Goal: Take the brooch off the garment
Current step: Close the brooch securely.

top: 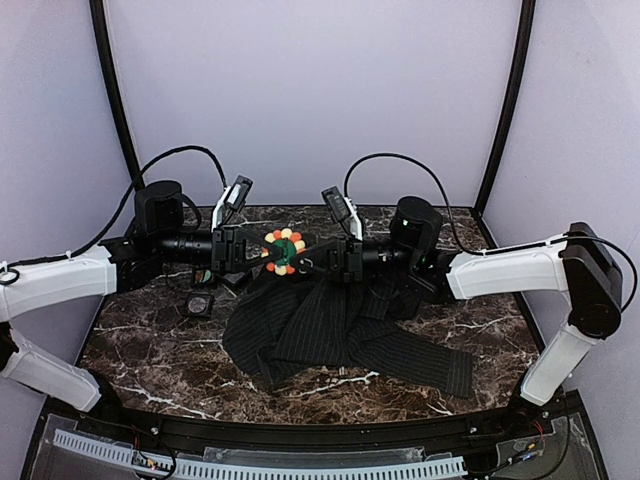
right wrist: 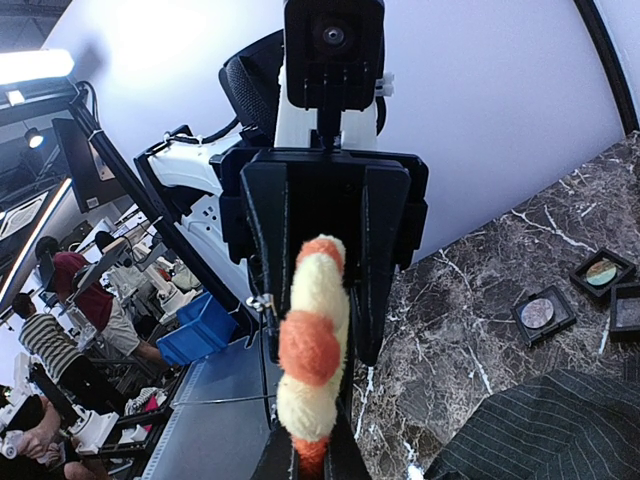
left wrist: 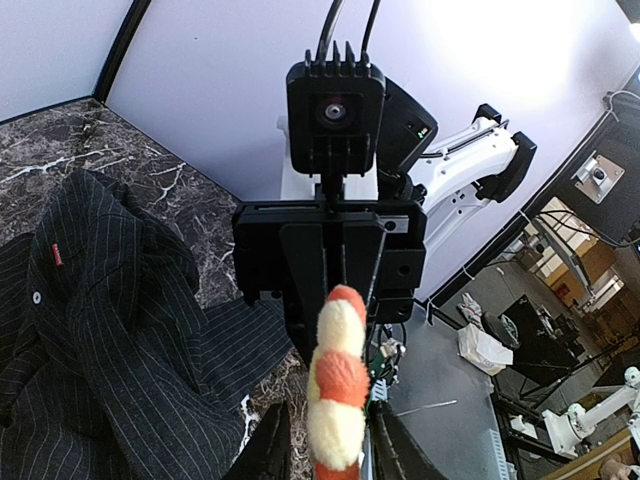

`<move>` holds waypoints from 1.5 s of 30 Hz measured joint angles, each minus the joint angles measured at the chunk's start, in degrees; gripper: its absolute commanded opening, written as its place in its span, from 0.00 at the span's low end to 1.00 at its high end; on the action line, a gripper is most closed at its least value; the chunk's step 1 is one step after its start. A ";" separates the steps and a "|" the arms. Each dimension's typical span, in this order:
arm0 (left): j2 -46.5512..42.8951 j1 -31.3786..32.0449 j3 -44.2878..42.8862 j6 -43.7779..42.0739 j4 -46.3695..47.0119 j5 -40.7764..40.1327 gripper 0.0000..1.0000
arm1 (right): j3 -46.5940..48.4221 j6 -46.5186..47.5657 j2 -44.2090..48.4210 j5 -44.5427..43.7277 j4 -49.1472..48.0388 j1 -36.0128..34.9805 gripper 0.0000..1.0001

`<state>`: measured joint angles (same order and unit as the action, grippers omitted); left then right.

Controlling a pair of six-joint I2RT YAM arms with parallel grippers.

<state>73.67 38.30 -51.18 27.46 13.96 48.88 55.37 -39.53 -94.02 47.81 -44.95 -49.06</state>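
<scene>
The brooch (top: pixel 284 251), a flower of orange and cream beads round a green centre, hangs in the air between my two grippers, above the black pinstriped garment (top: pixel 330 330) heaped on the table. My right gripper (top: pixel 306 262) is shut on it: in the right wrist view its fingertips (right wrist: pixel 290 455) pinch the near edge of the brooch (right wrist: pixel 312 340). My left gripper (top: pixel 263 252) faces it from the other side. Its jaws (left wrist: pixel 328 412) flank the brooch (left wrist: pixel 337 385) with a gap showing on the left side. No cloth shows on the brooch in either wrist view.
Small square black boxes lie on the dark marble table (top: pixel 150 350) left of the garment (top: pixel 201 303), and show in the right wrist view (right wrist: pixel 540 313). Black frame posts (top: pixel 112 90) stand at the back corners. The garment (left wrist: pixel 100 330) spreads below both arms.
</scene>
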 measured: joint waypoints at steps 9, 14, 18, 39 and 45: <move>0.00 0.00 0.00 0.17 0.15 0.11 0.12 | 0.00 0.00 -0.24 0.09 0.33 0.00 0.00; 0.02 0.00 0.00 0.28 0.35 0.61 0.01 | 0.07 -0.07 -0.26 0.37 0.39 0.00 0.00; 0.02 0.00 0.00 0.17 0.70 1.09 0.01 | 0.22 0.00 -0.26 0.66 0.48 0.00 0.16; 0.04 0.00 0.13 1.29 2.60 1.51 0.01 | 1.05 15.61 5.05 -12.52 19.93 -1.92 0.68; 0.04 0.00 0.15 1.33 2.62 1.53 0.01 | 1.11 17.27 4.94 -13.42 21.92 -3.06 0.69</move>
<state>73.71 38.30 -51.03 28.80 16.58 50.41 56.49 -22.26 -89.08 34.39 -23.03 -52.12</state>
